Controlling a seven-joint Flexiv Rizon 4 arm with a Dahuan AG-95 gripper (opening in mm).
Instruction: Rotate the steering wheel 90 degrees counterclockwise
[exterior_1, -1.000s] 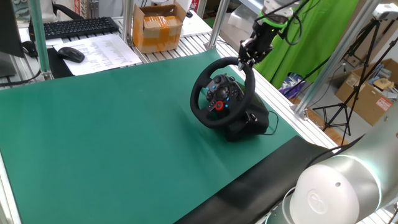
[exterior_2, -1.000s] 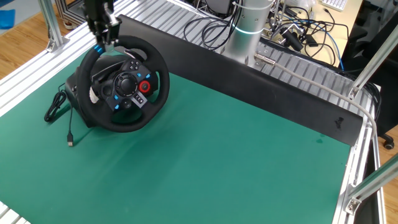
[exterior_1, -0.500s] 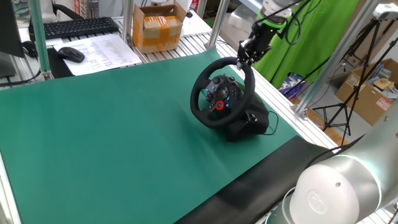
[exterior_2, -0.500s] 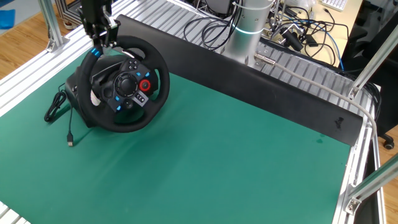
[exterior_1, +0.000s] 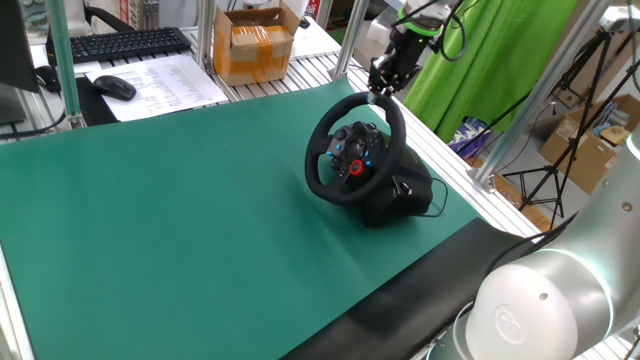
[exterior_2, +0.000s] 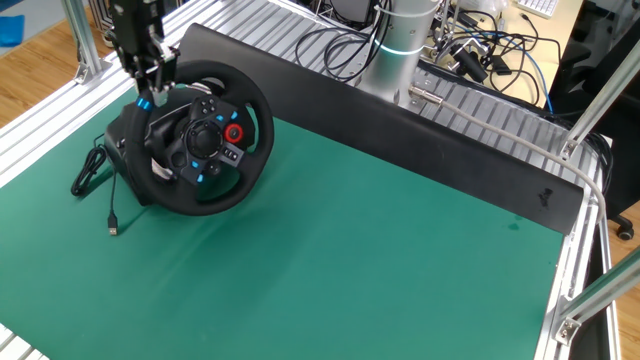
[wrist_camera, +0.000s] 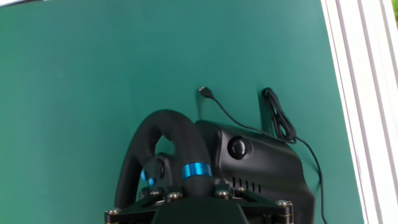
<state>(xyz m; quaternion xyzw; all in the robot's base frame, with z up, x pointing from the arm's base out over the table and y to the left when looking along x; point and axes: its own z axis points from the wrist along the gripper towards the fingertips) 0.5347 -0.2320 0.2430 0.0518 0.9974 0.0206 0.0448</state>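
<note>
The black steering wheel (exterior_1: 352, 150) stands tilted on its black base (exterior_1: 402, 192) near the right edge of the green mat (exterior_1: 180, 210). Its hub shows a red knob (exterior_1: 357, 168) and coloured buttons. My gripper (exterior_1: 381, 86) is shut on the top of the rim, right at the small blue stripe (exterior_2: 143, 101). In the other fixed view the gripper (exterior_2: 148, 88) grips the wheel (exterior_2: 205, 140) at its upper left. In the hand view the rim with the blue stripe (wrist_camera: 196, 170) runs into the gripper (wrist_camera: 198, 200), with the base (wrist_camera: 261, 162) behind it.
The wheel's cable (exterior_2: 95, 172) lies coiled on the mat beside the base. A cardboard box (exterior_1: 255, 42), keyboard (exterior_1: 120, 42), mouse (exterior_1: 113, 87) and papers sit beyond the mat. Aluminium frame posts (exterior_1: 348, 35) and rails (wrist_camera: 360, 93) border the mat. The arm's base (exterior_2: 398, 50) stands among cables.
My gripper has moved along the rim's arc with the rim in it, and the wheel has turned with it; the blue stripe and hub buttons have shifted round.
</note>
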